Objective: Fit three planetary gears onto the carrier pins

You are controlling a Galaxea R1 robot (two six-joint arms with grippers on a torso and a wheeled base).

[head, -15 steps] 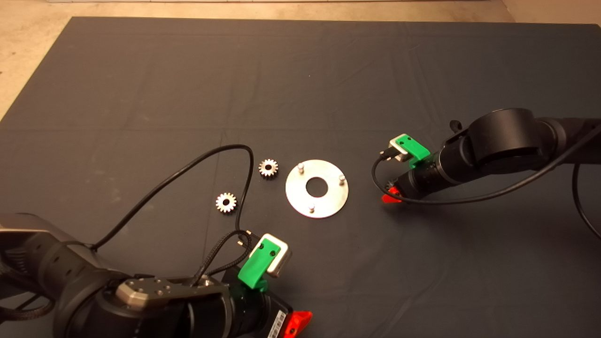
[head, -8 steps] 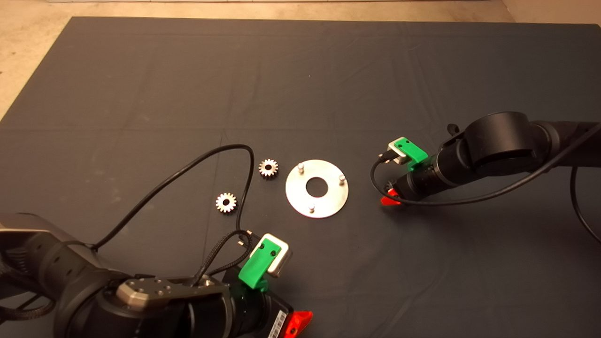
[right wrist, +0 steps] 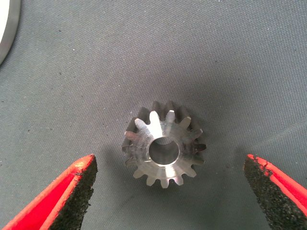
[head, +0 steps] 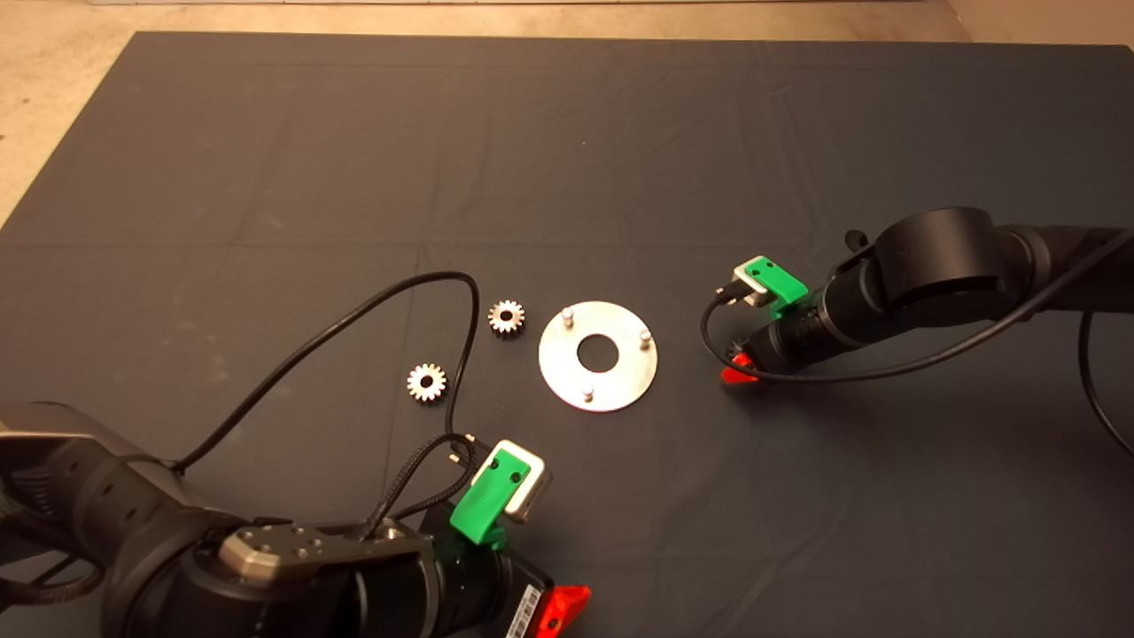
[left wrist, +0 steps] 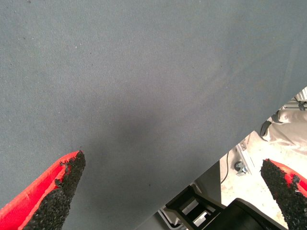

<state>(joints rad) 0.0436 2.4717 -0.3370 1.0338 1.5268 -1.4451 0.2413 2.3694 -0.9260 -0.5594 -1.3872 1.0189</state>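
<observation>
Right gripper: our right gripper (right wrist: 168,187) hangs over the mat just to the right of the carrier disc, fingers spread wide, with a planetary gear (right wrist: 164,143) lying flat between the pads, touched by neither.
What has changed: over the last second we see the right arm sink and draw slightly in toward that spot; in the head view the red fingertip (head: 737,373) now sits low against the mat (head: 567,159), and the gear itself is hidden under the wrist there.
Left gripper: our left gripper (left wrist: 172,191) waits at the near edge of the mat, fingers wide apart around nothing, only bare cloth and the floor beyond it in its view.
Other gears: two more spur gears lie flat on the mat left of the disc, one (head: 506,316) just beside its rim, the other (head: 427,382) further out toward us.
Carrier: the disc (head: 620,385) lies flat mid-mat, and all three carrier pins (head: 568,313) (head: 646,336) (head: 587,387) stand bare.
Meaning for the task: we judge no gear is installed yet; the descent puts us in place for the first grasp.
Next move: we expect to need the pads closing evenly on the tooth tips, then a lift toward the nearest pin.
Risk: a lopsided closure could tip the gear or nudge it across the cloth.
</observation>
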